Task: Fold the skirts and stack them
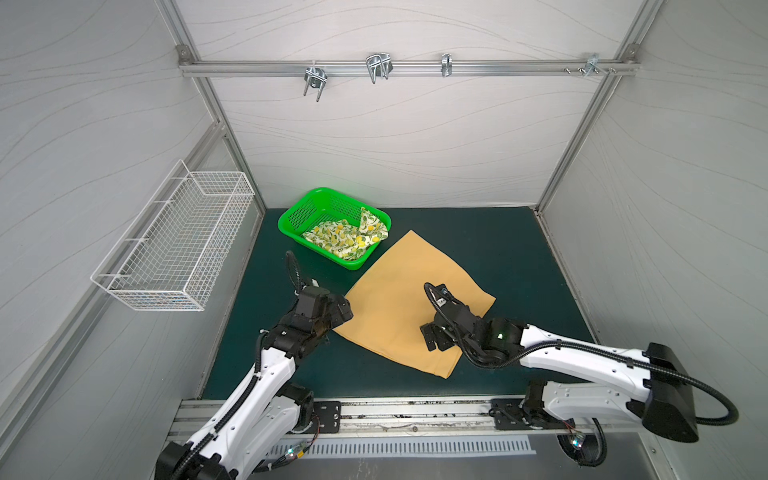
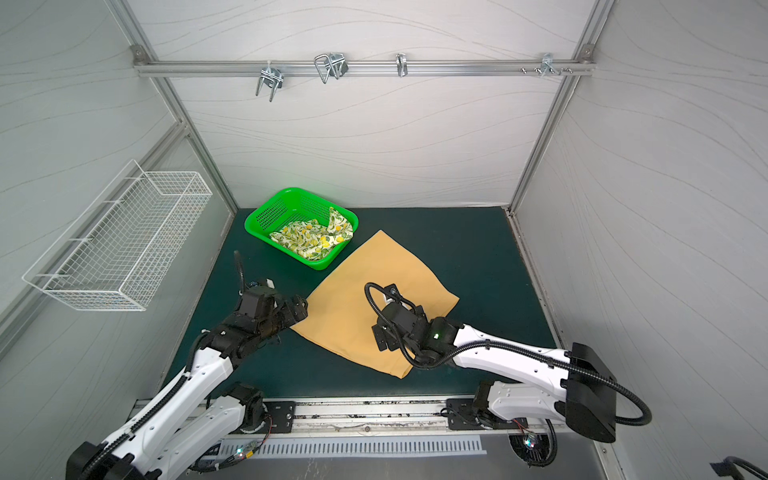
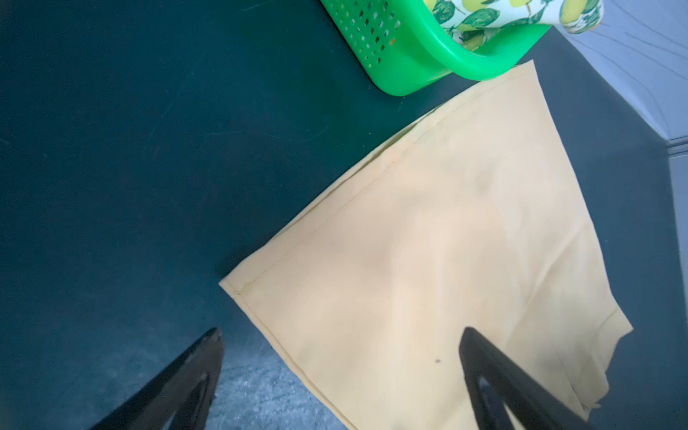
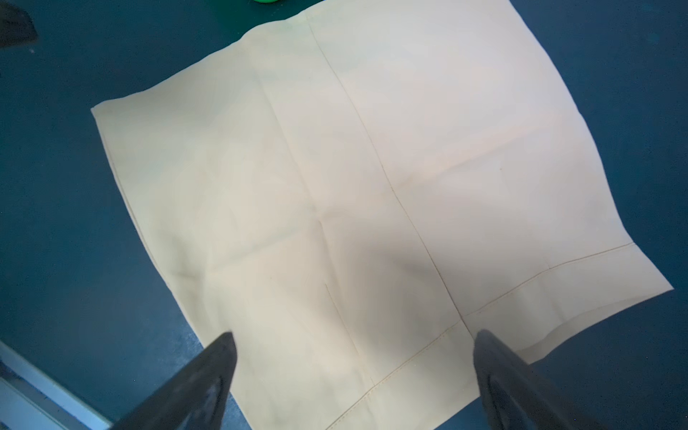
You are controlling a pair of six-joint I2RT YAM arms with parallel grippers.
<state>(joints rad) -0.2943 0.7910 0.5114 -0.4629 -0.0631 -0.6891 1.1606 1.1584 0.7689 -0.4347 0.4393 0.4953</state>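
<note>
So the mustard skirt (image 1: 415,291) is laid out flat around the middle of the counter (image 1: 519,257), turned like a diamond in both top views. The lemon-print skirt (image 1: 345,243) is bunched up inside the green basket (image 1: 286,220), which is parked at the mustard one's 11 o'clock, right by its far tip. The left hand (image 3: 340,335) is seen at the skirt's 9 o'clock corner, fingers spread apart, nothing gripped. The right hand (image 4: 353,335) is held over the 5 o'clock part by a stitched band, fingers wide apart too, nothing pinched.
</note>
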